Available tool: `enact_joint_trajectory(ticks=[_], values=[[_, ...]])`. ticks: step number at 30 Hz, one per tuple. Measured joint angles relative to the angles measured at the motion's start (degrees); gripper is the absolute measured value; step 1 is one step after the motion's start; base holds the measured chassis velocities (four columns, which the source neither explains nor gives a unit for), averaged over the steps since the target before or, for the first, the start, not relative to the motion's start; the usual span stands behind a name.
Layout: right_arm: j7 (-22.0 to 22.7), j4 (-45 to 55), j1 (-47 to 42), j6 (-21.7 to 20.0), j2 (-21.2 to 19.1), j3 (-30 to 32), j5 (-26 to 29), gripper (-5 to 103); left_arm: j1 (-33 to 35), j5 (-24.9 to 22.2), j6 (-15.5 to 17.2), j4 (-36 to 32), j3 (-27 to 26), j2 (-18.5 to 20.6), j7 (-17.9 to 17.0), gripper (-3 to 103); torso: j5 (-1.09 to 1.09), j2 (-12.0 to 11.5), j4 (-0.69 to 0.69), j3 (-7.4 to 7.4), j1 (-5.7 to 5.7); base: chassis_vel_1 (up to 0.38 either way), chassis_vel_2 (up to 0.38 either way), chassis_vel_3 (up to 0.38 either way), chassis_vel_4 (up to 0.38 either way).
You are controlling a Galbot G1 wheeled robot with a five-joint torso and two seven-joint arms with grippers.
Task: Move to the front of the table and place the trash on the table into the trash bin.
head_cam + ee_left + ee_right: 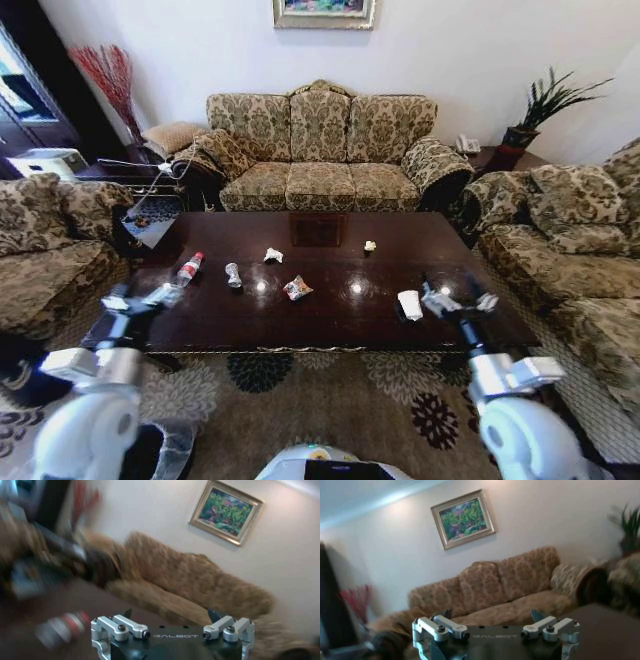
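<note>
Blurred in much of the left wrist view: bottle [62, 628] reduced to a red and pale smear on the table [100, 609], items at the far left unreadable. Left gripper [170, 615] cut by the lower picture edge, silver fingers and part of the black body showing. Same for the right gripper [490, 615], its body cropped below. In the head view, small white wad [370, 245] and silvery wrapper [233, 275] too small to identify further; printed wrapper [297, 289] illegible. Near table edge partly hidden behind both arms. Framed painting [324, 12] cropped by the top edge. Trash bin [165, 450] mostly hidden behind the left arm, cut at the bottom.
</note>
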Motion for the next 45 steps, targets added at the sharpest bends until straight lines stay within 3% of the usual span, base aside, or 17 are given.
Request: enact_joint_trajectory(ticks=[1, 4, 6, 7, 9, 11, 18, 22, 25, 30, 32, 34, 35, 36, 38, 43, 45], values=[[-0.2, 0.3, 0.1, -1.0, -0.2, 0.1, 2.6, 100, -0.1, -0.7, 0.2, -0.3, 0.6, -0.4, 0.5, 100, 0.00, 0.0, 0.00, 0.00, 0.00, 0.000, 0.000, 0.000, 0.000], [-0.8, 0.1, 0.7, -1.7, -1.5, 1.2, 1.7, 100, -0.5, 2.6, -1.2, -0.1, 0.6, 0.2, 2.1, 100, 0.00, 0.0, 0.00, 0.00, 0.01, 0.000, 0.000, 0.000, 0.000], [-2.6, -1.6, 1.3, 0.7, -2.8, 2.7, -6.9, 100, -1.0, 9.6, -5.4, 1.3, -0.3, 1.7, 4.4, 100, 0.01, 0.0, 0.00, 0.00, 0.01, 0.000, 0.000, 0.000, 0.000], [-2.6, -1.6, 1.3, 0.7, -2.8, 2.7, -6.9, 100, -1.0, 9.6, -5.4, 1.3, -0.3, 1.7, 4.4, 100, 0.01, 0.0, 0.00, 0.00, 0.01, 0.000, 0.000, 0.000, 0.000], [-2.7, -1.3, 1.4, 1.2, -3.0, 2.5, -10.5, 100, -1.6, 11.4, -10.9, 2.1, 0.1, 2.1, 5.0, 100, 0.01, 0.0, 0.00, 0.00, 0.01, 0.000, 0.000, 0.000, 0.000], [-2.6, -0.5, 1.7, 1.0, -3.0, 1.7, -11.7, 100, -2.5, 12.2, -13.7, 2.2, 0.6, 1.6, 5.1, 100, 0.00, 0.0, -0.01, 0.00, 0.00, 0.000, 0.000, 0.000, 0.000], [-4.8, 0.1, 2.8, -0.5, -4.4, 1.8, -14.0, 100, -4.1, 14.2, -16.2, 2.4, 0.7, 2.2, 4.9, 100, 0.01, 0.0, 0.00, 0.00, 0.01, 0.000, 0.000, 0.000, 0.000], [-4.4, 0.4, 3.2, -2.0, -4.3, 1.9, -13.4, 100, -4.1, 13.6, -19.0, 4.5, 1.0, 2.4, 8.0, 100, 0.00, 0.0, 0.01, 0.00, 0.00, 0.000, 0.000, 0.000, 0.000], [-3.9, 1.1, 2.9, -3.3, -3.9, 1.9, -13.5, 100, -4.1, 13.7, -19.6, 5.2, 2.7, 1.9, 8.3, 100, -0.01, 0.0, 0.01, 0.00, 0.01, 0.000, 0.000, 0.000, 0.000], [0.1, 2.3, 0.7, -6.9, -2.7, 1.7, -11.7, 100, -3.6, 15.4, -13.0, 3.3, 3.1, 0.9, 9.3, 100, 0.01, 0.0, -0.01, 0.00, 0.00, 0.000, 0.000, 0.000, 0.000], [2.1, 2.1, 0.1, -7.2, -2.4, 1.4, -11.5, 100, -2.5, 17.4, -9.2, 2.4, 2.7, 0.7, 9.8, 100, 0.00, 0.0, 0.00, 0.00, 0.00, 0.000, 0.000, 0.000, 0.000], [2.3, 2.0, 0.0, -7.2, -2.4, 1.3, -11.5, 100, -2.3, 17.6, -8.3, 2.3, 2.6, 0.7, 9.8, 100, 0.01, 0.0, 0.00, 0.00, 0.00, 0.000, 0.000, 0.000, 0.000], [2.6, 1.7, 0.0, -7.0, -2.4, 1.3, -11.4, 100, -1.8, 17.9, -6.3, 2.0, 2.3, 0.6, 9.7, 100, 0.01, 0.0, 0.00, 0.00, 0.00, 0.000, 0.000, 0.000, 0.000], [2.8, 1.6, 0.1, -7.0, -2.5, 1.2, -11.1, 100, -1.5, 18.1, -4.4, 1.9, 2.2, 0.2, 8.2, 100, 0.01, 0.0, 0.00, 0.00, 0.00, 0.000, 0.000, 0.000, 0.000], [2.5, 1.7, 0.3, -8.1, -2.6, 1.1, -10.7, 100, -1.4, 18.3, -3.5, 2.1, 2.2, -0.5, 6.3, 100, 0.01, 0.0, 0.00, 0.00, 0.00, 0.000, 0.000, 0.000, 0.000], [1.0, 2.1, 0.9, -11.3, -2.7, 1.1, -10.4, 100, -1.0, 20.9, -3.5, 2.3, 1.9, -1.1, 6.2, 100, 0.01, 0.0, 0.00, 0.00, 0.00, 0.000, 0.000, 0.000, 0.000], [1.0, 2.2, 1.3, -12.9, -2.5, 0.9, -10.8, 100, -0.8, 22.8, -0.5, 2.2, 2.4, -1.4, 5.5, 100, 0.01, 0.0, 0.00, 0.00, 0.00, 0.000, 0.000, 0.000, 0.000]])
